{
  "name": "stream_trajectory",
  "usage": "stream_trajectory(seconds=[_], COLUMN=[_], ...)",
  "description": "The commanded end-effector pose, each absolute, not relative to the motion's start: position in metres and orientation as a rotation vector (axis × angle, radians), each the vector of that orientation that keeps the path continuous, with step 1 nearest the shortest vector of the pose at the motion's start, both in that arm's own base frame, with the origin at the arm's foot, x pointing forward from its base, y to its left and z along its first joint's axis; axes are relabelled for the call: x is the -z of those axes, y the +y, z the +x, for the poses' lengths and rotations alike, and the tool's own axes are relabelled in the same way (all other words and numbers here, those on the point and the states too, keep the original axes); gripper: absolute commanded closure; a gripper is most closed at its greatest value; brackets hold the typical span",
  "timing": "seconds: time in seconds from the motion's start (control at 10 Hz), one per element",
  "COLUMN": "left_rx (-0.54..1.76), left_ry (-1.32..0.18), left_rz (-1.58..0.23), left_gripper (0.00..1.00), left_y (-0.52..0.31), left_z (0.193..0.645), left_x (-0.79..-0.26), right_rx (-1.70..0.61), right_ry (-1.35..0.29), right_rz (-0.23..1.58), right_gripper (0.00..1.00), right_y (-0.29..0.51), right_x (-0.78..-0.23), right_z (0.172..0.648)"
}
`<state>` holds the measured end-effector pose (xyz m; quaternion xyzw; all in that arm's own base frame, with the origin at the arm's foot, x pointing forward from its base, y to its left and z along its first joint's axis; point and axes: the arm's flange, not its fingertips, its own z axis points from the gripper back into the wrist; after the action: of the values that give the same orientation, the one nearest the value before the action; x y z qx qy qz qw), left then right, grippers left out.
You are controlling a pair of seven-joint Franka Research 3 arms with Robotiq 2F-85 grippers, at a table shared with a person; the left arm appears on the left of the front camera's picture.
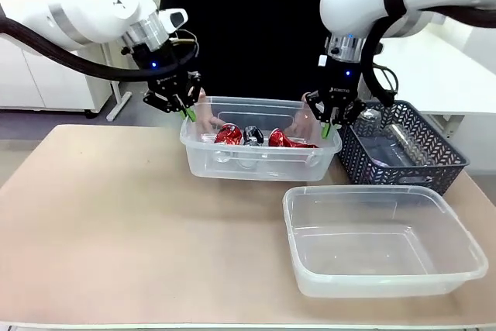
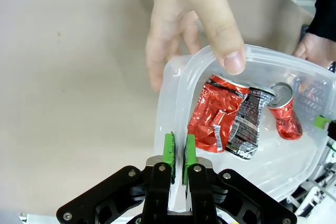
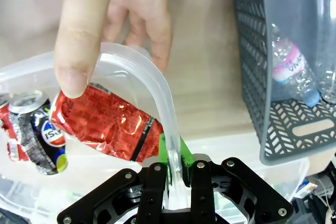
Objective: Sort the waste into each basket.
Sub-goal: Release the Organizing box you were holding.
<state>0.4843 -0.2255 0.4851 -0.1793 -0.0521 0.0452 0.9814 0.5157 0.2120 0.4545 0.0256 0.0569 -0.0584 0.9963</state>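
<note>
Front view: the left gripper and the right gripper hang over the two short ends of the far tub, which is held up at the table's far edge. Each set of jaws is clenched on that tub's rolled rim. A person's hands grip the same tub, one hand just beside the left jaws, the other hand just beside the right jaws. Inside lie crushed cans, red-and-silver ones on either side of a dark one.

Left wrist view: the rim passes between the green pads, with the red crushed can lying inside the tub beyond the jaws, and the person's thumb hooked over the rim farther along.

Right wrist view: the rim runs between the pads, a flattened red can is just inside the wall, and a thumb presses the rim above it.

The near tub stands on the table toward the robot's right, apart from the far one. The lattice basket beside the far tub holds a clear bottle with a blue cap.
</note>
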Motion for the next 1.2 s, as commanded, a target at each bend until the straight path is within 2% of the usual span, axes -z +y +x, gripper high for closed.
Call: stream_trajectory(seconds=[0.0, 0.1, 0.2, 0.3, 0.4, 0.5, 0.7, 0.8, 0.9, 1.1], left_rx=[-0.097, -0.097, -0.091, -0.074, -0.067, -0.074, -0.092, -0.089, -0.090, -0.081], left_ry=[-0.112, -0.112, -0.105, -0.109, -0.116, -0.130, -0.174, -0.213, -0.244, -0.253], left_rz=[-0.375, -0.375, -0.361, -0.354, -0.362, -0.361, -0.390, -0.447, -0.485, -0.500], left_gripper=[0.91, 0.91, 0.63, 0.33, 0.06, 0.00, 0.00, 0.00, 0.00, 0.00], left_y=[-0.227, -0.227, -0.225, -0.227, -0.227, -0.226, -0.214, -0.207, -0.201, -0.196], left_z=[0.482, 0.482, 0.484, 0.483, 0.481, 0.478, 0.467, 0.460, 0.455, 0.454], left_x=[-0.490, -0.490, -0.485, -0.488, -0.493, -0.499, -0.512, -0.518, -0.522, -0.521], right_rx=[0.121, 0.121, 0.117, 0.139, 0.139, 0.143, 0.117, 0.088, 0.079, 0.037], right_ry=[0.113, 0.113, 0.114, 0.060, 0.026, -0.018, -0.138, -0.171, -0.187, -0.227], right_rz=[0.052, 0.052, 0.051, 0.088, 0.115, 0.123, 0.228, 0.314, 0.382, 0.450], right_gripper=[0.94, 0.94, 0.88, 0.36, 0.30, 0.00, 0.00, 0.03, 0.00, 0.00], right_y=[0.214, 0.214, 0.212, 0.199, 0.191, 0.186, 0.177, 0.172, 0.166, 0.159], right_x=[-0.454, -0.454, -0.455, -0.462, -0.468, -0.474, -0.489, -0.495, -0.499, -0.503], right_z=[0.516, 0.516, 0.516, 0.500, 0.490, 0.483, 0.475, 0.473, 0.471, 0.467])
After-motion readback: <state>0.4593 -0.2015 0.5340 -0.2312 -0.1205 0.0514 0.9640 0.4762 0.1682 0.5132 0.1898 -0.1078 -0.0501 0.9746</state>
